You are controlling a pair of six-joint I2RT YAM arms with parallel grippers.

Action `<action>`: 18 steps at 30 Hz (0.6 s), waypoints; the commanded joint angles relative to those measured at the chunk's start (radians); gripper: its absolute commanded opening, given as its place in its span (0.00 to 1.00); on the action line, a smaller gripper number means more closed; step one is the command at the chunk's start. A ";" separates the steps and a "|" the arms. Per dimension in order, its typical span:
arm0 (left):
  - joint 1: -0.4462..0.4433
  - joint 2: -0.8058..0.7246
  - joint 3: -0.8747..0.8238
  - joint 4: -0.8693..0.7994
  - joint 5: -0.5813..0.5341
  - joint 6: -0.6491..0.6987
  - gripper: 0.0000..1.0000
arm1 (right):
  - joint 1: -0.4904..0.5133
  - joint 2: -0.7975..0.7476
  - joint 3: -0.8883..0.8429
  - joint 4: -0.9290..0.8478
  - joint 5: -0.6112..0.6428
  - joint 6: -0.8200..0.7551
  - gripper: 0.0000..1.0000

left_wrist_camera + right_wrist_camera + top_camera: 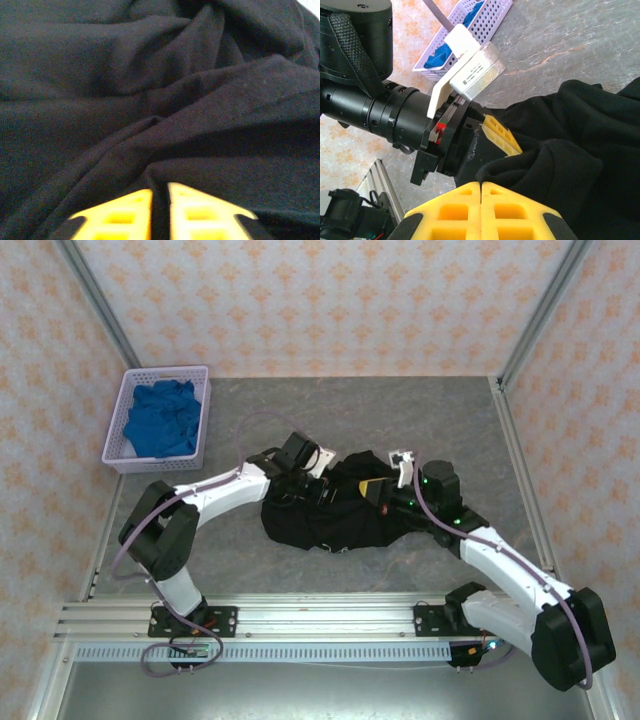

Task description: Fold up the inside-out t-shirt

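While both arms reach in over the counter (400, 410), the black t-shirt (330, 518) lies crumpled mid-counter, between them. L claw (160, 192) is clenched on a fold of the shirt, cloth pinched btw its yellow tips. R claw (481, 185) clenched too, tips together, right at a bunched ridge of fabric; can't tell if it grips any. Blue cloth (160, 420) sits in lilac basket (115, 458), far-left corner, well apart from the shirt.
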 commanded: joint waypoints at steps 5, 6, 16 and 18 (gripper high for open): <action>0.033 -0.168 -0.055 0.108 0.075 -0.099 0.00 | -0.005 -0.098 -0.001 -0.100 0.175 -0.052 0.00; 0.044 -0.204 -0.083 0.151 0.095 -0.124 0.00 | -0.005 -0.111 -0.002 -0.114 0.201 -0.053 0.00; 0.070 -0.536 -0.258 0.391 0.199 -0.191 0.00 | -0.005 -0.164 0.032 -0.152 0.315 -0.024 0.00; 0.071 -0.569 -0.280 0.413 0.219 -0.184 0.00 | -0.005 -0.145 0.042 -0.163 0.328 -0.007 0.00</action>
